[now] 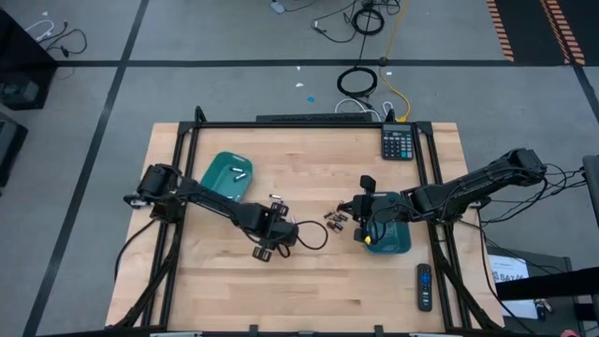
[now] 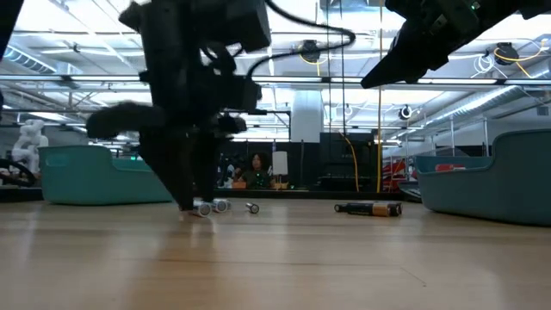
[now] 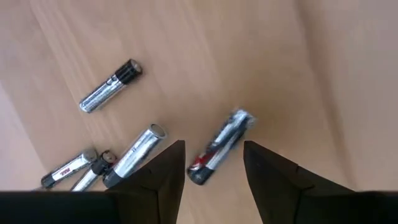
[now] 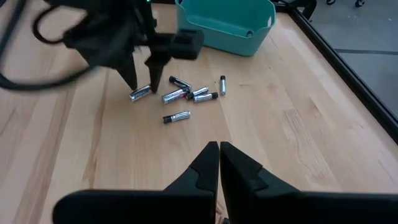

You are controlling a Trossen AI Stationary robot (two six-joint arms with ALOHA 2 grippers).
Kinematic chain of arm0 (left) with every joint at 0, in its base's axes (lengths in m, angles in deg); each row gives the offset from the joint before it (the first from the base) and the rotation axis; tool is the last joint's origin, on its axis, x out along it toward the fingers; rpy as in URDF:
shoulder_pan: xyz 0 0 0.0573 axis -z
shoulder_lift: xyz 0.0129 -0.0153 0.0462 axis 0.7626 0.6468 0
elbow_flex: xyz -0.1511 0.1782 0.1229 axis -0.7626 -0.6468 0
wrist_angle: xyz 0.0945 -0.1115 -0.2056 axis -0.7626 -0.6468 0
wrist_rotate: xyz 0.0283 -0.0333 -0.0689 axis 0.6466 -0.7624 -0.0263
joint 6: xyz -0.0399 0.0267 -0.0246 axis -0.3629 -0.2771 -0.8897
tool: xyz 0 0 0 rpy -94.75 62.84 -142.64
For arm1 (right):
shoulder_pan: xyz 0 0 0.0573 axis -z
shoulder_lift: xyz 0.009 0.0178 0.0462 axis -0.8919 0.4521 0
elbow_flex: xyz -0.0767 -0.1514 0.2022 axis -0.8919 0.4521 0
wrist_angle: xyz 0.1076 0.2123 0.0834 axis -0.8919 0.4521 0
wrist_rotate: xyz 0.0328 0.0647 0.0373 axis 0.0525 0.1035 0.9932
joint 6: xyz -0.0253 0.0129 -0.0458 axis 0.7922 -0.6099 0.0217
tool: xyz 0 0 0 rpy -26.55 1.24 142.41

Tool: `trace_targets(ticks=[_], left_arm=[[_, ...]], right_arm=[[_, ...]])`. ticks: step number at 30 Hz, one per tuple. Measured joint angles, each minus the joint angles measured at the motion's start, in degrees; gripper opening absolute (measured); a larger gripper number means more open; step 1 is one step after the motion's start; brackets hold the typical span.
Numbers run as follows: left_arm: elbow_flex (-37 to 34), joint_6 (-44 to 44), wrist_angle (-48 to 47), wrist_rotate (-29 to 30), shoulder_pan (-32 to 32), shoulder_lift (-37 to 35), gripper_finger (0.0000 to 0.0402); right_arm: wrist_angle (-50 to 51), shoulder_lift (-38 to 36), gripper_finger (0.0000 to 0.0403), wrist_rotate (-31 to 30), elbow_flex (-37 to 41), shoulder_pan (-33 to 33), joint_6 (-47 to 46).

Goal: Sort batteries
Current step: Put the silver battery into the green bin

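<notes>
Several silvery batteries point(image 3: 111, 86) lie loose on the wooden table in a small cluster, which also shows in the right wrist view point(image 4: 186, 94). My left gripper point(image 3: 212, 163) points down over the cluster, open, with one finger on each side of a silvery battery with a red band point(image 3: 219, 148); I cannot tell whether the fingers touch it. It shows in the high view point(image 1: 277, 211) at the table's middle. My right gripper point(image 4: 219, 152) is shut and empty, raised above the table near the right teal tray point(image 1: 393, 239). Dark coppery batteries point(image 1: 335, 218) lie beside it.
A second teal tray point(image 1: 227, 176) holding a couple of batteries stands at the far left. A black calculator point(image 1: 398, 142) is at the far right corner and a black remote control point(image 1: 424, 285) at the near right. A bare wooden table lies near the front edge.
</notes>
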Motion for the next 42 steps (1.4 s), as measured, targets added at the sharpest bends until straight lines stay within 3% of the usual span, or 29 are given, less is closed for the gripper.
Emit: trace_targets(ticks=[6, 11, 12, 19, 27, 33, 37, 42], left_arm=[[0.32, 4.25, 0.21, -0.01, -0.04, 3.38, 0.0158], [0.73, 7.43, -0.9, 0.51, 0.83, 3.01, 0.0041], [1.36, 7.15, -2.07, 0.43, 0.71, 2.91, 0.004], [6.57, 3.3, -20.37, 11.63, -0.95, -1.5, 0.004], [4.55, -14.2, -41.18, 12.46, -11.19, -7.73, 0.0049], [0.5, -18.0, -43.13, 14.3, -17.13, -10.83, 0.0093], [0.31, -17.2, -42.98, 18.53, -17.87, -10.86, 0.0112], [0.31, -16.18, -41.03, 18.66, -17.83, -10.86, 0.0123]], right_arm=[[0.1, 0.0, 0.0006, 0.0, 0.02, 0.0, 0.02], [0.22, 0.0, 0.0006, 0.0, 0.02, 0.0, 0.04], [0.26, 0.0, 0.0006, 0.0, 0.02, -0.02, 0.04], [0.32, 0.0, 0.0006, 0.0, 0.02, -0.02, 0.0], [0.27, -0.02, 0.0006, 0.0, 0.02, -0.02, -0.31], [0.22, -0.02, 0.0006, 0.0, 0.02, -0.04, -0.55], [0.38, -0.02, 0.0006, 0.0, 0.02, -0.02, -0.48], [0.5, -0.02, 0.0006, 0.0, 0.02, -0.02, -0.32]])
